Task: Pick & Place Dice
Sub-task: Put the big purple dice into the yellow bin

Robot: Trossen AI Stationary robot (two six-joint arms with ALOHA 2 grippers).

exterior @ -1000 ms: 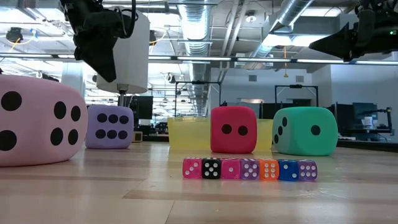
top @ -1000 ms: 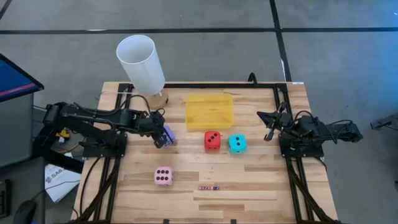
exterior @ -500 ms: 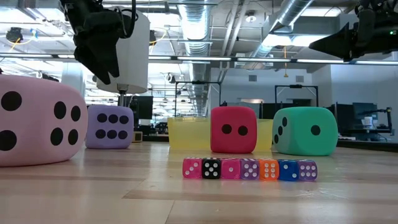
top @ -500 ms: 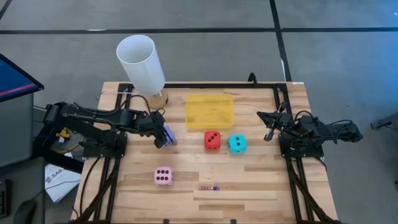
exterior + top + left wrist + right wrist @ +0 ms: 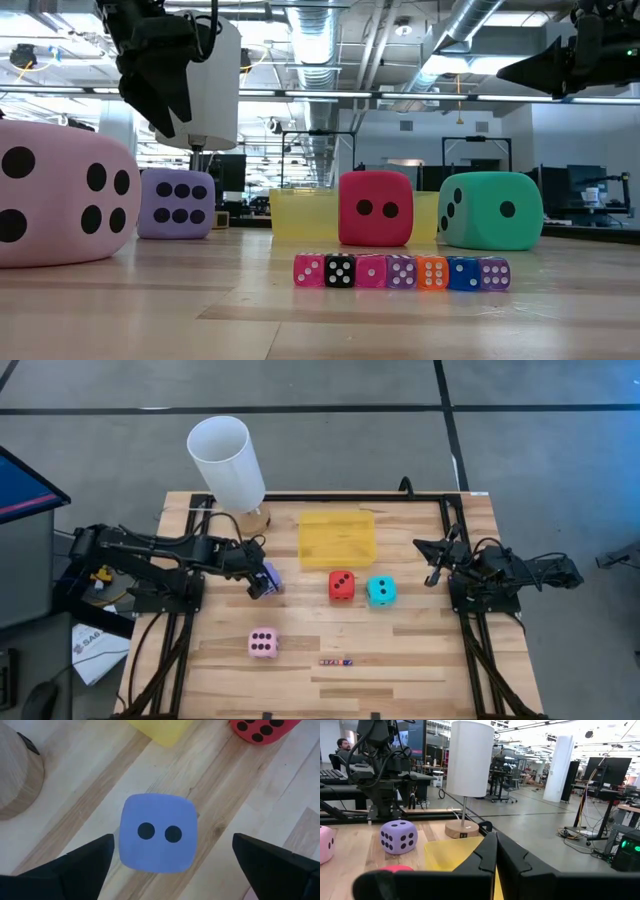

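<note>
I'm seeing my left gripper (image 5: 262, 582) hanging released above the purple die (image 5: 156, 832), fingers (image 5: 80, 865) spread wide on either side of it without touching; the die is sitting on the table (image 5: 420, 650) with two pips facing up, beside the lamp base (image 5: 17, 775). That arm is reaching in from the left edge. A second ago those fingers were standing much closer together; they are spreading while the die stays put. My right gripper (image 5: 432, 575) is waiting clenched and empty, raised near the table's right side.
</note>
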